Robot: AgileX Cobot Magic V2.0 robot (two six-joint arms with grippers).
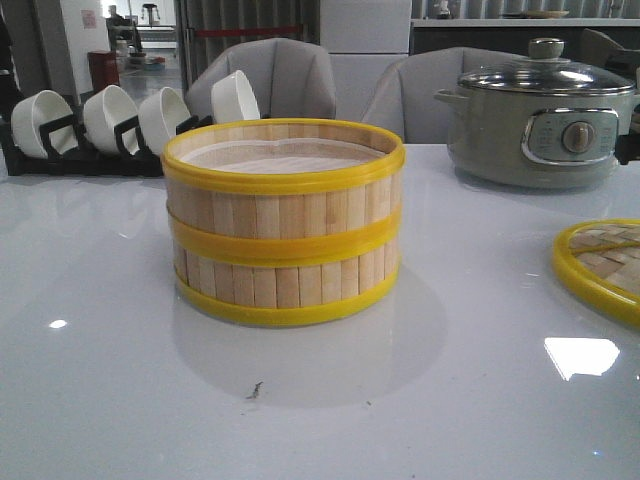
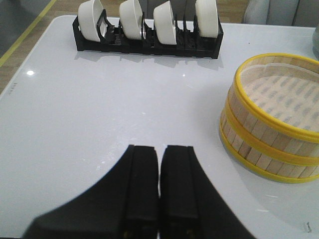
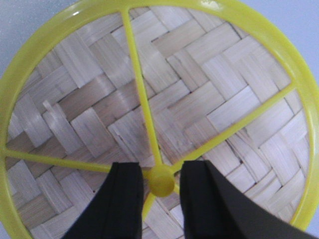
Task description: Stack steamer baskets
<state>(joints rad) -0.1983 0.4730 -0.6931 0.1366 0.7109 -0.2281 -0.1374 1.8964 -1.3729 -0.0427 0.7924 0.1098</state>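
Right wrist view: the right hand (image 3: 160, 181) is open, its two fingers (image 3: 127, 199) straddling the yellow knob (image 3: 162, 180) at the centre of the woven-bamboo lid (image 3: 89, 109); whether the fingers contact the knob cannot be determined. Left wrist view: the left hand (image 2: 159, 184) is closed, fingers together, holding nothing, above bare counter (image 2: 99, 109). Front view: the steamer baskets (image 1: 284, 220) stand stacked, one squarely on the other, at counter centre; the upper basket contains only a pale liner. The lid lies flat at the counter's right edge. Behind, a black rack (image 1: 80, 150) holds four white bowls (image 1: 112, 115) on edge, and a lidded electric pot (image 1: 540, 120) stands rear right.
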